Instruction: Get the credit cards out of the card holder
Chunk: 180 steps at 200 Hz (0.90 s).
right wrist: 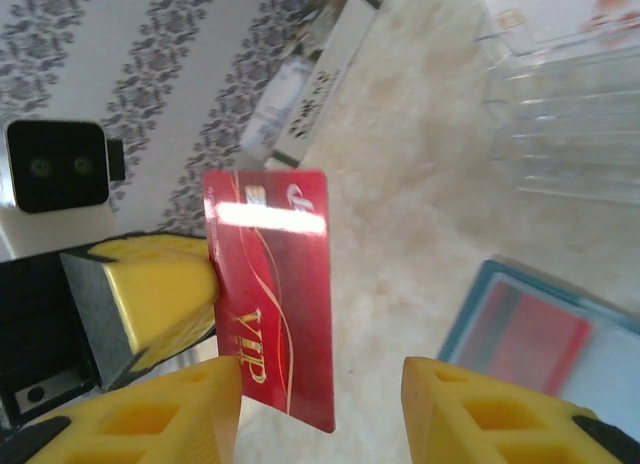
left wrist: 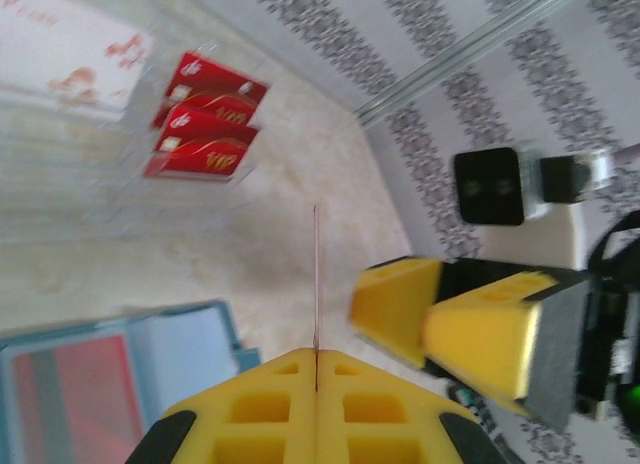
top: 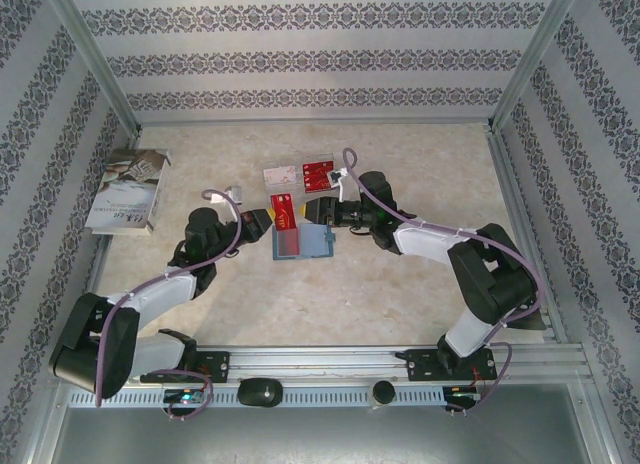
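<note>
While our left jaws pinch a red VIP card (right wrist: 275, 304) upright, our right jaws stand spread, the card just beside one. Beneath both jaws, the teal card holder (right wrist: 463, 314) lies open on the counter (top: 400, 284).

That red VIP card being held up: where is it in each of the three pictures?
Top external: red VIP card left of centre, at the left gripper tip, just above the holder.
Left wrist: card edge-on, a thin upright line rising from the closed fingers, bottom centre.
Right wrist: card face-on, lower left.
Shared landmark: the teal holder.
</note>
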Tool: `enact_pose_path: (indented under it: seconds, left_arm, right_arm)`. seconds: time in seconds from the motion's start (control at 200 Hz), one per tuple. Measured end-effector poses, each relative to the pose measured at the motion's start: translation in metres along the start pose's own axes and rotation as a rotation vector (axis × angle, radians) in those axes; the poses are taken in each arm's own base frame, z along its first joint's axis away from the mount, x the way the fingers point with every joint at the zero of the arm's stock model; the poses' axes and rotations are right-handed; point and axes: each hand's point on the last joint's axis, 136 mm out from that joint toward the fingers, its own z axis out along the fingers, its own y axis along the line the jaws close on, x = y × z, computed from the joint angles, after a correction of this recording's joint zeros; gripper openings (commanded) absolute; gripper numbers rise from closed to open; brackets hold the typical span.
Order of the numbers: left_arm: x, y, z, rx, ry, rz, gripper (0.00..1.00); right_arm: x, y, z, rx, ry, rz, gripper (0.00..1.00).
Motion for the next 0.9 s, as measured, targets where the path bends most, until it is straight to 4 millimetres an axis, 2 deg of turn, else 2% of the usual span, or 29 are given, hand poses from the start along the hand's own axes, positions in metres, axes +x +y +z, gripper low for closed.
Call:
enact_pose_path:
  seconds: [0.175, 0.48, 0.68, 0.844, 0.879, 0.899]
  left_arm:
    - [-0.013, -0.015, -0.006, 0.091, -0.051, -0.020, 0.00]
    - [-0.020, -0.039, -0.006, 0.224, -0.067, -0.044, 0.00]
    - [-0.019, -0.040, -0.006, 0.240, -0.058, -0.057, 0.00]
    - [-0.020, -0.040, -0.006, 0.241, -0.060, -0.063, 0.00]
    - [-0.020, -0.040, -0.006, 0.240, -0.061, -0.064, 0.13]
    - [-0.021, -0.040, -0.006, 0.237, -0.064, -0.067, 0.29]
  right_arm:
    - [-0.005, 0.017, 0.001, -0.086, 0.004, 0.003, 0.48]
    - [-0.015, 0.040, 0.004, -0.223, -0.004, 0.025, 0.45]
    - [-0.027, 0.058, 0.002, -0.293, -0.024, 0.015, 0.26]
    - [-0.026, 0.056, 0.003, -0.295, -0.019, 0.031, 0.05]
    - [-0.026, 0.056, 0.004, -0.293, -0.018, 0.034, 0.01]
    - [-0.027, 0.055, 0.003, -0.292, -0.019, 0.039, 0.00]
